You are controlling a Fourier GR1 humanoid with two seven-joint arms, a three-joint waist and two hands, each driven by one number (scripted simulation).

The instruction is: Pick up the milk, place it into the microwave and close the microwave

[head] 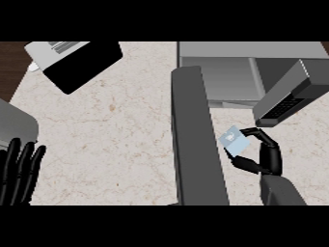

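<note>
Your black right hand (264,158) curls round the small pale-blue milk carton (234,140), just in front of the grey boxy microwave (267,49), right of its open dark-grey door (195,135); the cavity (227,79) lies ahead.

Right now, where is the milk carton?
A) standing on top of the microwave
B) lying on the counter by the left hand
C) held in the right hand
C: the right hand curls its fingers round the milk carton, just right of the open microwave door; the left hand rests open at the lower left.
</note>
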